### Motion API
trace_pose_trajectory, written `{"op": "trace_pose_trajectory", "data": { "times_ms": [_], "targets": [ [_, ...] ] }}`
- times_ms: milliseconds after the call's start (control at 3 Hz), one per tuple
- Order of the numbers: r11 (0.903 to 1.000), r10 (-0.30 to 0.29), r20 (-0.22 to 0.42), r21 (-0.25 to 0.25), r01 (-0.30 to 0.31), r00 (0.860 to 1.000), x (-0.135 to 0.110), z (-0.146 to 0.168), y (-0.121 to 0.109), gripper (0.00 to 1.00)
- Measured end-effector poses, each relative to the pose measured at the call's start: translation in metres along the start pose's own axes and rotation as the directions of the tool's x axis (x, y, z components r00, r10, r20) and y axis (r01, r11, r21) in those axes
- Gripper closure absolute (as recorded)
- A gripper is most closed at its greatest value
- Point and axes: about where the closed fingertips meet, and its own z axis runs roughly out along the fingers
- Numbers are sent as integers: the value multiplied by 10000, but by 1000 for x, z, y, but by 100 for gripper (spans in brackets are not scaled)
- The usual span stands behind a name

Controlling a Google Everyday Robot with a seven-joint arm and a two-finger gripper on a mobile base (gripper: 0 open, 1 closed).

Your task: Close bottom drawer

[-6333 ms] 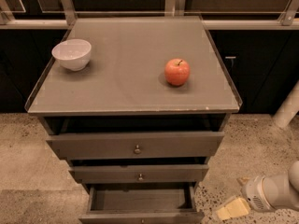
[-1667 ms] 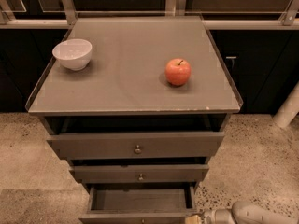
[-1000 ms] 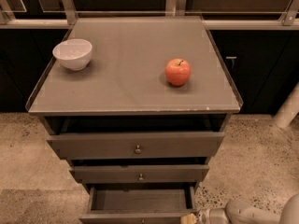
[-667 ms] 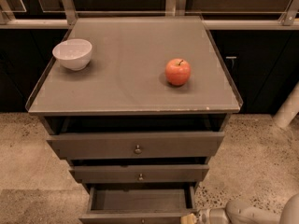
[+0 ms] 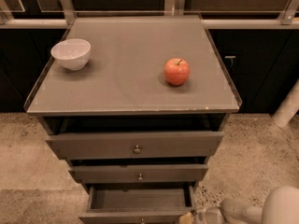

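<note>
The bottom drawer point(image 5: 135, 215) is the narrowest of three dark grey-brown drawers. It stands pulled out at the lower edge of the camera view, with its empty inside point(image 5: 140, 199) showing. Its front panel is cut off by the frame edge. My gripper point(image 5: 188, 217) comes in from the lower right on a pale arm point(image 5: 254, 211). Its yellowish tip is right at the right end of the bottom drawer's front panel. I cannot tell whether it touches the panel.
The middle drawer point(image 5: 138, 173) and top drawer point(image 5: 135, 144) are each slightly pulled out. A white bowl point(image 5: 71, 53) and a red apple point(image 5: 176, 71) sit on the cabinet top point(image 5: 126, 87). A white post point(image 5: 287, 107) stands at the right on speckled floor.
Since the oldest frame, my gripper has moved mostly down, to the drawer's front right corner. Over the last second it has barely moved.
</note>
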Motion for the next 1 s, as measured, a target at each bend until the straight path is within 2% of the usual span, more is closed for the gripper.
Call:
{"op": "trace_pose_trajectory", "data": {
  "times_ms": [333,667,1000],
  "targets": [
    [9975,586,-139,413,-580,9982,1,16,-23,100],
    [9975,587,-138,413,-581,9982,2,15,-22,100],
    [9972,676,295,311,-685,9973,-11,31,-32,100]
  ]
}}
